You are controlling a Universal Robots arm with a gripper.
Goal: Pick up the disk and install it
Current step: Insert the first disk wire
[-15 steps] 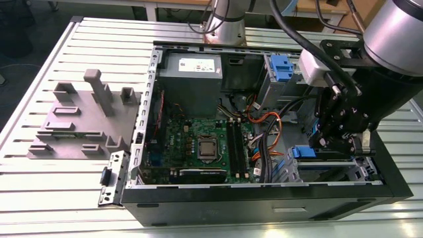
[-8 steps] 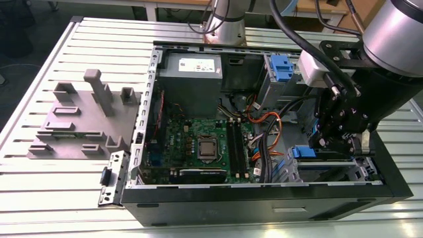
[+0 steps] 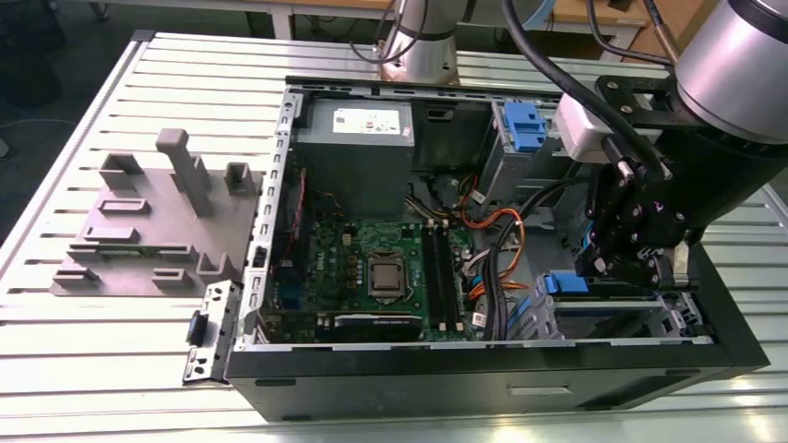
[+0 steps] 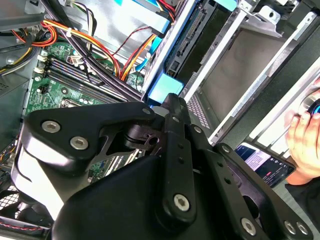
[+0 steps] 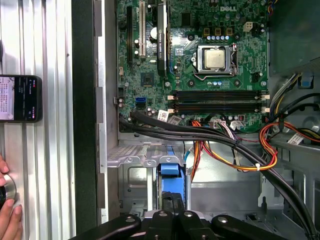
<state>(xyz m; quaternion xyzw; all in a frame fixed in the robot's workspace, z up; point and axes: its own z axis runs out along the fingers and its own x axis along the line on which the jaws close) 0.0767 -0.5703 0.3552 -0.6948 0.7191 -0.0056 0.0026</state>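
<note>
Obs. 1: The computer case [image 3: 493, 374] lies open on the slatted metal table [image 3: 74, 369]. My arm comes in from the exterior view's right and hangs over the near right corner of the case.

Obs. 2: My gripper [image 5: 172, 201] points down into the metal drive bay [image 5: 132, 182] at that corner. In both wrist views the two fingers [image 4: 167, 125] look pressed together, with only a thin seam between them and nothing visible in it.

Obs. 3: The disk [image 5: 169, 169] stands on edge inside the drive bay. I see it edge-on, as its blue bracket running between the bay's grey walls. My fingertips sit right at the end of that bracket. I cannot tell whether they touch it.

Obs. 4: Black cables and orange-yellow wire bundles [image 5: 225, 147] cross just beyond the bay, between it and the green motherboard [image 5: 200, 60]. The grey power supply [image 3: 357, 138] sits at the far side of the case, and a small blue latch [image 3: 523, 125] lies to the exterior view's right of it.

Obs. 5: On the table outside the case wall a phone [image 5: 20, 98] lies flat with its screen lit. A person's hand [image 5: 7, 220] rests near it.

Obs. 6: A grey fixture block [image 3: 136, 231] stands on the table to the exterior view's left, right beside the case.
</note>
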